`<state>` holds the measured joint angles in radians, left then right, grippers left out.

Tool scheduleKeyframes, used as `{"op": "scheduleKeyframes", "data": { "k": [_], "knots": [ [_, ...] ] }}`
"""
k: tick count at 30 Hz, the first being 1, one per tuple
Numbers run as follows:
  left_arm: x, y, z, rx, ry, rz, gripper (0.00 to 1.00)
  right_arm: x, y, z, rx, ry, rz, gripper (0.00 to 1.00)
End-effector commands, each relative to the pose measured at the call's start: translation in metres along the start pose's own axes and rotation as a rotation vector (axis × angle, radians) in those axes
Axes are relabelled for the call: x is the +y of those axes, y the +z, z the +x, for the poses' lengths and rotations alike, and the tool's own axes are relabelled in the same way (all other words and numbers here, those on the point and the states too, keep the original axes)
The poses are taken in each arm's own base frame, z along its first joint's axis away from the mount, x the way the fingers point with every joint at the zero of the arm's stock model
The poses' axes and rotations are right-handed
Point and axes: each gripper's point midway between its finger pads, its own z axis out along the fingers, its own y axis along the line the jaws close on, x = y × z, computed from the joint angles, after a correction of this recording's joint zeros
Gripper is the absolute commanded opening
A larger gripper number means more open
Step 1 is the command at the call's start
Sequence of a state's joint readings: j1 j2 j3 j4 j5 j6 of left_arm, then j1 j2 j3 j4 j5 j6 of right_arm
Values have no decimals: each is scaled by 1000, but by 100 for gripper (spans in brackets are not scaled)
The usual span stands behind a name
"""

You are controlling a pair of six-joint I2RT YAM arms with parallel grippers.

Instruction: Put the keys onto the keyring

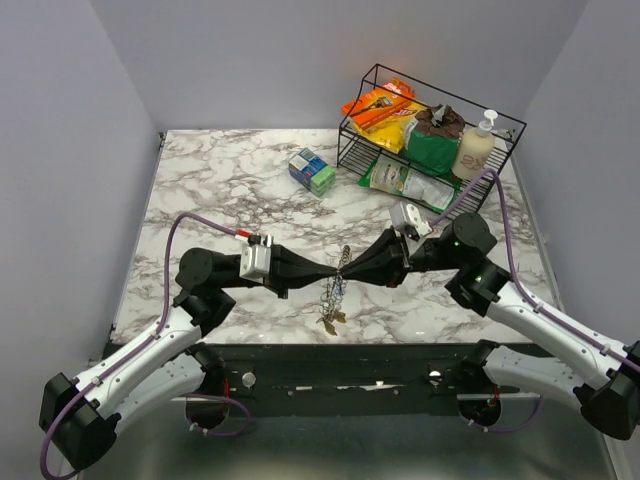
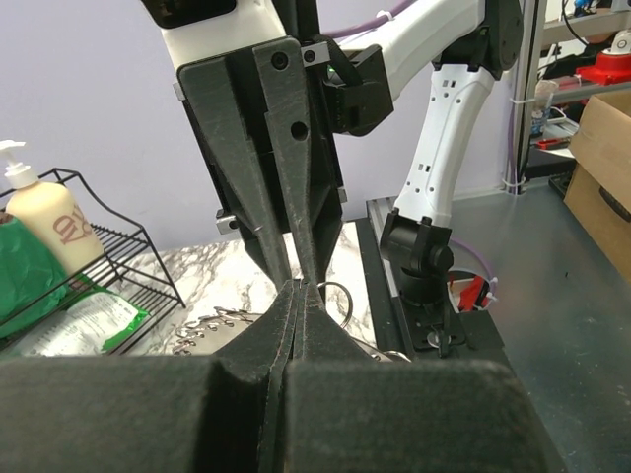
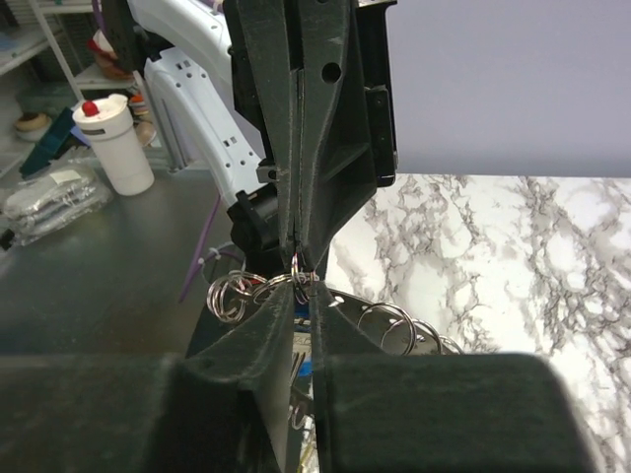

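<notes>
My two grippers meet tip to tip above the front middle of the marble table [image 1: 220,180]. The left gripper [image 1: 335,268] [image 2: 299,288] is shut, pinching the keyring [image 1: 336,290], a silvery coiled wire loop that hangs down from the tips. The right gripper [image 1: 350,266] [image 3: 303,284] faces it and has closed to a thin slit on the same coils [image 3: 229,292]. The keys [image 1: 330,322] dangle at the bottom of the loop, near the table's front edge. A blue key head [image 3: 304,368] shows through the slit between the right fingers.
At the back right stands a black wire rack [image 1: 500,130] with snack bags and a soap bottle [image 1: 475,145]; a green-white bag [image 1: 405,183] lies under it. A small blue and green box [image 1: 312,170] sits at the back middle.
</notes>
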<state>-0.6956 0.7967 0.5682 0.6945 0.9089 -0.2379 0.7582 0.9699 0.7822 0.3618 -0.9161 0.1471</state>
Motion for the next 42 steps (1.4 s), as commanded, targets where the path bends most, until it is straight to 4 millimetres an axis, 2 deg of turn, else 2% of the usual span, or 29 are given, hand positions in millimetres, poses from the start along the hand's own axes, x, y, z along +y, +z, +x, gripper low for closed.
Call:
{"op": "scheduleKeyframes", "data": {
  "k": [1,4,17,18,22,23,32,42],
  "knots": [
    [-2,3,-23,-51,54,13,0,-2,4,-3,-4,6,-11,9],
    [-2,4,-23,-47,53,17,0,-4,5,-3,4,15,-6,1],
    [7,0,-16,39,44,-43,1,-8,6,2,76,-17,-22,1],
    [8,0,-17,44,44,-50,5,-8,7,5,87,-13,-29,1],
    [12,-1,-17,91,45,-70,43,-9,4,10,121,-20,-17,1],
    [14,-2,-15,122,38,-79,45,-10,3,10,127,-38,-12,1],
    [19,-13,0,336,12,-97,50,-17,-3,22,234,-28,23,1],
    [26,-25,36,557,-129,-107,55,-32,-13,40,358,5,111,1]
  ]
}}
